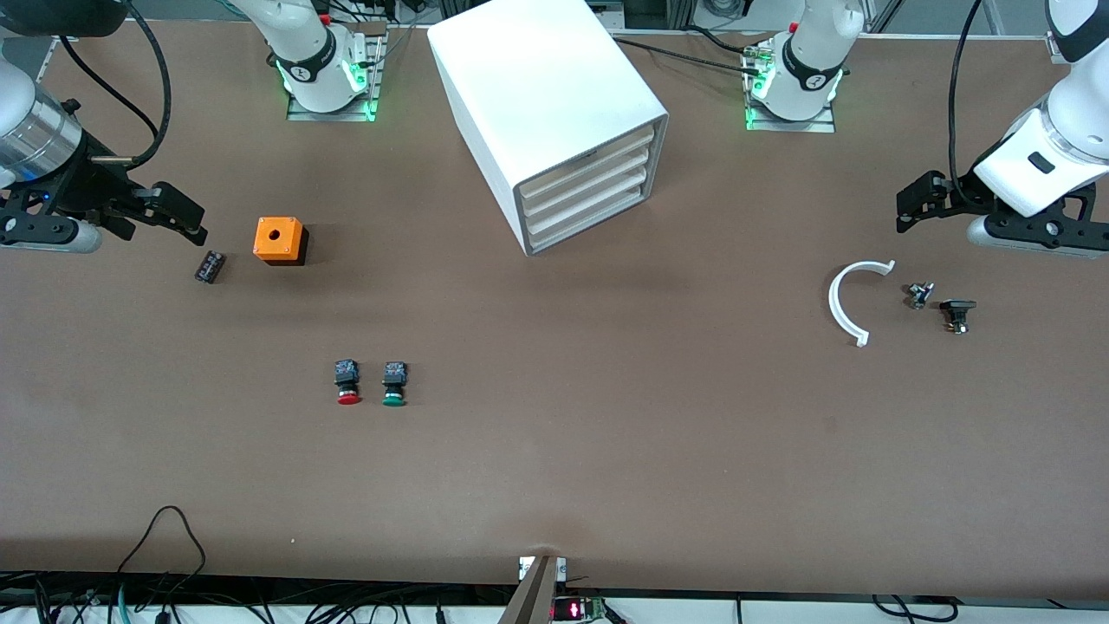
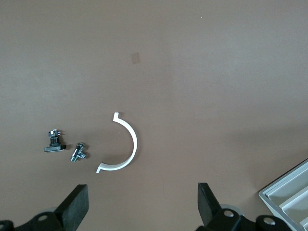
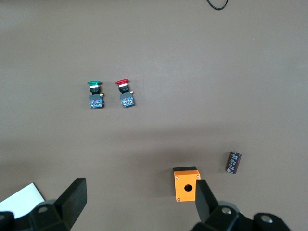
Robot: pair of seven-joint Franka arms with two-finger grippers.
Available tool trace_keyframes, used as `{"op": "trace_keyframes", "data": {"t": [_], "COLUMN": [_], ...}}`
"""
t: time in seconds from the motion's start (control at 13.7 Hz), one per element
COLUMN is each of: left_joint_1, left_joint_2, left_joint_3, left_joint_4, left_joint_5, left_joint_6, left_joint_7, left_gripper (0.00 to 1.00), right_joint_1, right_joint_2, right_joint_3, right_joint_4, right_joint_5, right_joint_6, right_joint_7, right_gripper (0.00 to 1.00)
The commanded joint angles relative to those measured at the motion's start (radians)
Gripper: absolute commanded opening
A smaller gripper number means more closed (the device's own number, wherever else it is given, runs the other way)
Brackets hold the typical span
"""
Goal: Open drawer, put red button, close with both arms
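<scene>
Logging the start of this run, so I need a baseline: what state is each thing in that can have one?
drawer: shut, flush with the three others in the cabinet.
red button: lying on its side on the table, beside the green button.
left tool: open, empty, over the white curved clip.
right tool: open, empty, over the orange box.

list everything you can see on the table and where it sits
cabinet: 1, white, four shut drawers, between the arm bases
drawer: 1, white, second from top, shut
red button: 1, red cap, black body, beside the green one
green button: 1, green cap, black body
orange box: 1, orange, toward the right arm's end
black block: 1, black, beside the orange box
curved clip: 1, white, toward the left arm's end
small metal parts: 2, silver and black, beside the clip
left gripper: open, above the clip
right gripper: open, above the black block
</scene>
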Motion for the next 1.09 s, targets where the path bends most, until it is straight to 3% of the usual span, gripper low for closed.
{"op": "trace_keyframes", "data": {"t": [0.0,0.66,1.02], "left_joint_1": [-0.008,-0.007,-0.033], "left_joint_2": [-0.009,-0.009,0.000], "left_joint_3": [0.005,0.005,0.004], "left_joint_4": [0.002,0.002,0.002], "left_joint_5": [0.017,0.009,-0.098], "left_joint_6": [-0.011,-0.019,-0.189], "left_joint_7": [0.015,0.014,0.023], "left_gripper": [1.00,1.00,1.00], "right_joint_1": [-0.001,0.042,0.063], "right_joint_2": [0.006,0.057,0.186], "right_joint_3": [0.003,0.009,0.013], "right_joint_4": [0.010,0.036,0.036], "right_joint_5": [0.007,0.024,0.023], "right_joint_6": [-0.013,-0.062,-0.032], "right_joint_7": [0.008,-0.006,-0.059], "right_gripper": [1.00,1.00,1.00]}}
